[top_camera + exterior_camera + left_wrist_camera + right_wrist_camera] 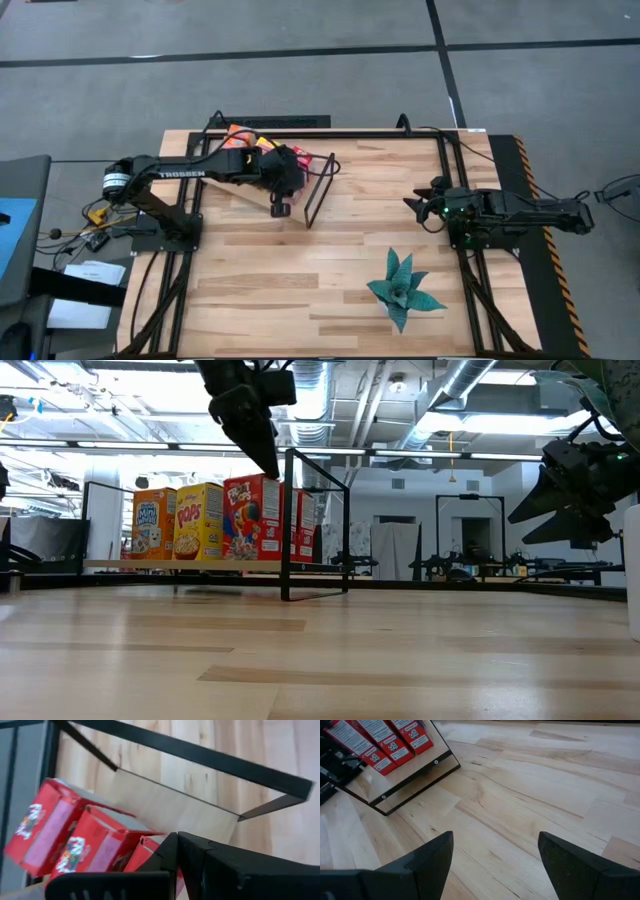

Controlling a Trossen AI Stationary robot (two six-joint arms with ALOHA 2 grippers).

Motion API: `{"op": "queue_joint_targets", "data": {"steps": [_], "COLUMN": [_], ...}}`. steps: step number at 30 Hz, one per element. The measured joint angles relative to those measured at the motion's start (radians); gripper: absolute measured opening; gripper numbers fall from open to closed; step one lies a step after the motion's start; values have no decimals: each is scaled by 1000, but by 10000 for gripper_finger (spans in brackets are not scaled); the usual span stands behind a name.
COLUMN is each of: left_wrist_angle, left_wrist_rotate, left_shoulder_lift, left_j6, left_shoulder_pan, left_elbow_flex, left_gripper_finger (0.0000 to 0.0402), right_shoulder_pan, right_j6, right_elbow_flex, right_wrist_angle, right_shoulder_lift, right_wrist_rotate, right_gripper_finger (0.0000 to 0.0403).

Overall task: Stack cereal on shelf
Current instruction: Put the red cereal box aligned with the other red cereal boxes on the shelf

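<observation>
The cereal boxes (pixel 225 518) stand upright in a row on the shelf (pixel 130 565), orange and yellow ones at one side and red ones toward the black frame (pixel 315 525) that rises at the board's end. From above, the shelf (pixel 318 165) sits at the far left part of the table (pixel 330 290), close to the back edge, with the frame (pixel 320 190) marking its open end toward the middle of the tabletop. In the left wrist view three red boxes (pixel 75 840) lean side by side, and bare board shows between them and the frame bar (pixel 200 760).

The left gripper (pixel 281 205) hangs over the red end of the row, just beside the frame, its fingers pressed together with nothing between them.

The right gripper (pixel 413 204) waits well apart, near the table's right rail, its fingers (pixel 435 855) spread wide and empty over bare wood. Between the two arms lies a broad stretch of open tabletop. A teal plant-like ornament (pixel 402 290) sits toward the front right, away from the shelf.
</observation>
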Motion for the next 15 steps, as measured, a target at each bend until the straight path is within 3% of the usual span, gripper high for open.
{"op": "queue_joint_targets", "data": {"steps": [15], "left_wrist_angle": [-15], "left_wrist_rotate": [-15], "left_shoulder_lift": [0], "left_j6": [-31], "left_shoulder_pan": [-11], "left_elbow_flex": [27], "left_gripper_finger": [0], "right_shoulder_pan": [0], "right_j6": [1], "right_elbow_flex": [0], "right_wrist_angle": [0], "right_shoulder_lift": [0], "right_wrist_rotate": [0], "right_gripper_finger": [317]}}
